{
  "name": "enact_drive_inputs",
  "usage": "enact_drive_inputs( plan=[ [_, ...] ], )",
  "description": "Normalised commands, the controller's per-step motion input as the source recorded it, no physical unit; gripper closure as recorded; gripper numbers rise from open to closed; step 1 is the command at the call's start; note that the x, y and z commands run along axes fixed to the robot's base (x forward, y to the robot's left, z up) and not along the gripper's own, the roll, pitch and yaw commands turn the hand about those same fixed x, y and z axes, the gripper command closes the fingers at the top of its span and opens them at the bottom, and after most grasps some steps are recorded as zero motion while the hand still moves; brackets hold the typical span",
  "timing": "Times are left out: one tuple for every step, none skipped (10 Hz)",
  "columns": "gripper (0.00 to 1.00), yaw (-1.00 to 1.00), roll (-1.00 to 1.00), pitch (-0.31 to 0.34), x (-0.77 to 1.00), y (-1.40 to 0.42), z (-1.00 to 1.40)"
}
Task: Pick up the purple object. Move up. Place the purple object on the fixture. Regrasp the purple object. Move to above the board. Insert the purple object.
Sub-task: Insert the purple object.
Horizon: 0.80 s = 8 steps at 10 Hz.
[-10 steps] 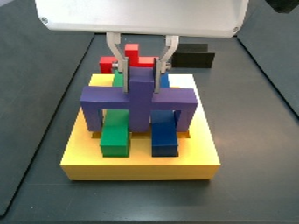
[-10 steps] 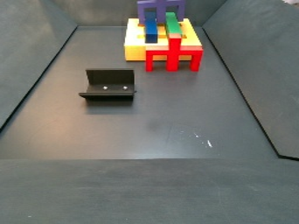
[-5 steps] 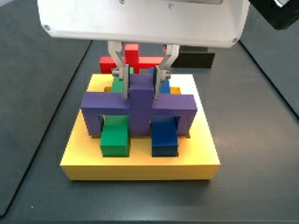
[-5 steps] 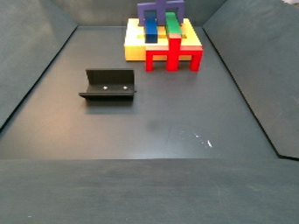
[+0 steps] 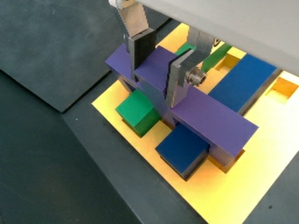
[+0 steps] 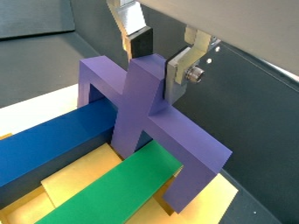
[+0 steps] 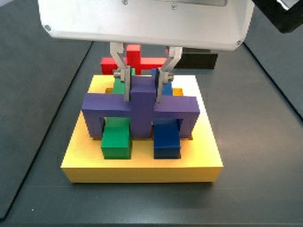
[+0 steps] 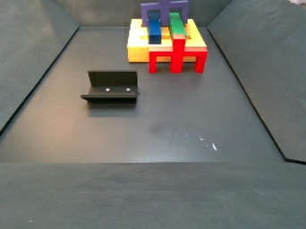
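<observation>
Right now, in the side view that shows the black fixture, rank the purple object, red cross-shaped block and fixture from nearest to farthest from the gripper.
1. Purple object, at the gripper, on the board.
2. Red block, against the board's front.
3. Fixture, apart on the floor.

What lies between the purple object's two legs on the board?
In a side view, the green block and blue block lie between the purple object's legs; the tool grips its post.
</observation>
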Motion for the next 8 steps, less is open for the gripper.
enact_drive_inputs(
  plan=[
    [1.0, -0.07, -0.5, 0.249, 0.0, 0.19, 0.11],
    [1.0, -0.04, -0.5, 0.229, 0.0, 0.21, 0.08],
    [1.0, -0.01, -0.43, 0.157, 0.0, 0.13, 0.06],
    [1.0, 0.0, -0.38, 0.153, -0.01, 0.06, 0.07],
    [1.0, 0.0, -0.38, 0.17, -0.03, 0.0, 0.12],
    [1.0, -0.01, -0.37, 0.169, -0.03, 0.0, 0.21],
    [1.0, -0.03, -0.37, 0.161, -0.04, 0.0, 0.27],
    [1.0, -0.03, -0.38, 0.129, -0.02, 0.0, 0.17]
  ],
)
